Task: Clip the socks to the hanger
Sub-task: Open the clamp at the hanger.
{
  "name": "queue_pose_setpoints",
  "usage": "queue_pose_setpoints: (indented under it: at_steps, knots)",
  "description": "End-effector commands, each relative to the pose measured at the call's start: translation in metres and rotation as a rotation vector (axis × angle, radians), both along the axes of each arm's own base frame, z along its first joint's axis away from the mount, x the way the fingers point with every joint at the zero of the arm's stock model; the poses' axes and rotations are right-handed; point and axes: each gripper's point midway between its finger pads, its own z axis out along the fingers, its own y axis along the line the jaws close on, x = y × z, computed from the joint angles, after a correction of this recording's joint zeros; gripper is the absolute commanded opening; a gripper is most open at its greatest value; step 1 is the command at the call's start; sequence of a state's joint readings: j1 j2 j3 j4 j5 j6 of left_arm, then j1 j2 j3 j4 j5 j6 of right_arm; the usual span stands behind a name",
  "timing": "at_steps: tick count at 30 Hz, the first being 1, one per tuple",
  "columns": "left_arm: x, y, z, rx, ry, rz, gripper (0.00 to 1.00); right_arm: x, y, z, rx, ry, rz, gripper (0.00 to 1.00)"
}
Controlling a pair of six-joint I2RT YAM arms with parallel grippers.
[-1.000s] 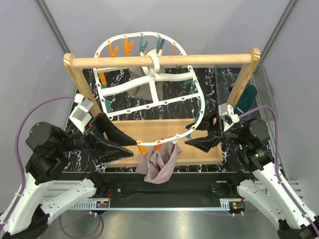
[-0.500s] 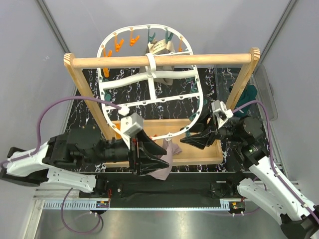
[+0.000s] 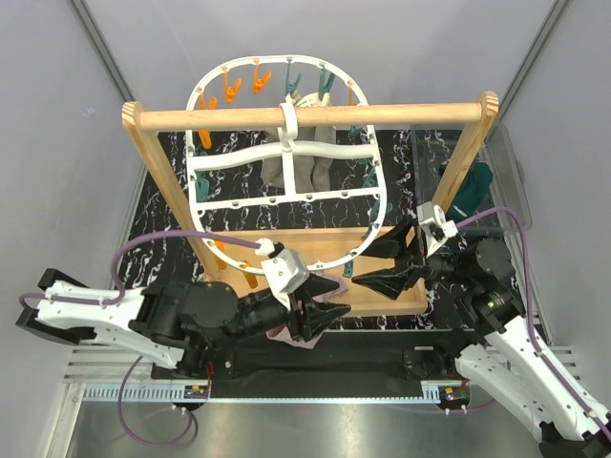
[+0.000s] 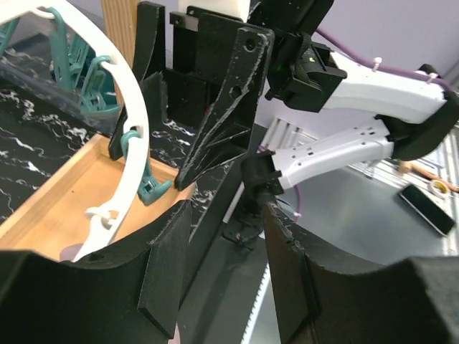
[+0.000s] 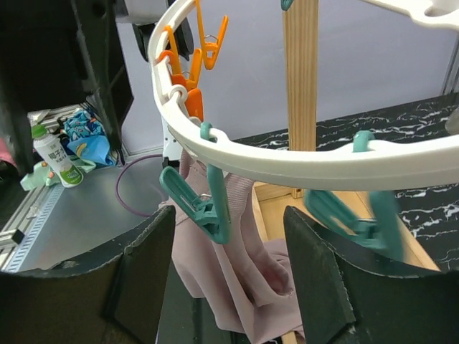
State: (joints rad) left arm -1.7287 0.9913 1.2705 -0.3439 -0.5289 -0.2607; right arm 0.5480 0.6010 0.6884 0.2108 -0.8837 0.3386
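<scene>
The white oval hanger hangs from the wooden rail, with orange and teal clips round its rim. A mauve-pink sock hangs down from the near rim behind a teal clip. In the top view only a bit of the pink sock shows under my left gripper, which is open and empty at the front centre. My right gripper is open and empty by the near right rim, its jaws either side of the teal clip and sock. A dark teal sock lies far right.
The wooden rail stand spans the table, with its wooden base tray below the hanger. A grey-beige cloth hangs under the hanger's middle. The left wrist view looks past the hanger rim at the right gripper.
My left arm has swung from the left side to the front centre, over the pink sock. The hanger has tilted back. My right gripper has shifted slightly at the near rim.
</scene>
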Motion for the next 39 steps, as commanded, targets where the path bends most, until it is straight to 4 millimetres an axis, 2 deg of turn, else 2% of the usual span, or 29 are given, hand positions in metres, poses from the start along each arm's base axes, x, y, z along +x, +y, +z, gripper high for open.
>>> queue_pose_setpoints:
  at_steps: [1, 3, 4, 6, 9, 13, 14, 15, 17, 18, 22, 24, 25, 26, 29, 32, 39]
  knots:
    - [0.007, -0.006, 0.021, -0.139, -0.045, 0.057, 0.49, 0.004, 0.001, 0.007, 0.024, 0.023, -0.024, 0.69]
    - [0.006, -0.008, 0.024, -0.165, -0.066, 0.058, 0.46, 0.010, -0.002, 0.015, 0.043, 0.046, -0.070, 0.69]
    - [0.004, -0.010, 0.016, -0.151, -0.076, 0.059, 0.45, 0.010, -0.002, 0.016, 0.046, 0.053, -0.071, 0.70]
    - [-0.001, -0.012, 0.014, -0.162, -0.100, 0.048, 0.45, 0.008, -0.002, 0.023, 0.058, 0.062, -0.064, 0.70]
    - [-0.004, -0.015, 0.002, -0.152, -0.121, 0.041, 0.45, 0.002, 0.001, 0.024, 0.040, 0.063, -0.015, 0.70]
    - [-0.007, -0.017, -0.009, -0.170, -0.151, 0.038, 0.47, -0.005, 0.000, 0.014, -0.011, 0.029, 0.017, 0.71]
    - [-0.005, -0.016, -0.008, -0.188, -0.150, 0.047, 0.50, -0.002, -0.001, 0.010, -0.028, -0.026, -0.002, 0.73]
    - [-0.005, -0.016, -0.016, -0.179, -0.158, 0.050, 0.51, 0.002, -0.002, 0.001, -0.062, -0.007, -0.027, 0.78]
    - [-0.003, -0.015, -0.015, -0.198, -0.164, 0.058, 0.54, 0.004, -0.007, -0.005, -0.095, -0.047, -0.062, 0.82]
    - [-0.001, -0.014, -0.024, -0.178, -0.193, 0.065, 0.55, 0.004, -0.008, -0.009, -0.103, -0.050, -0.068, 0.88]
    - [0.003, -0.007, -0.025, -0.196, -0.243, 0.078, 0.58, -0.015, -0.014, -0.009, -0.075, -0.161, -0.025, 0.94]
    - [0.004, -0.001, -0.020, -0.221, -0.253, 0.073, 0.59, -0.018, -0.014, -0.007, -0.066, -0.214, -0.009, 0.93]
    - [0.004, 0.001, -0.025, -0.221, -0.258, 0.070, 0.59, -0.018, -0.012, -0.008, -0.068, -0.223, 0.005, 0.92]
    - [0.006, 0.010, -0.016, -0.264, -0.250, 0.071, 0.59, -0.019, -0.011, -0.009, -0.067, -0.224, 0.020, 0.91]
    - [0.007, 0.022, -0.012, -0.311, -0.246, 0.055, 0.59, -0.014, -0.005, -0.011, -0.057, -0.231, 0.044, 0.89]
    - [0.001, 0.023, -0.010, -0.327, -0.250, 0.011, 0.59, -0.011, 0.003, -0.011, -0.055, -0.223, 0.089, 0.85]
    - [-0.004, 0.015, -0.015, -0.309, -0.253, -0.015, 0.59, -0.010, 0.008, 0.005, -0.001, -0.239, 0.099, 0.74]
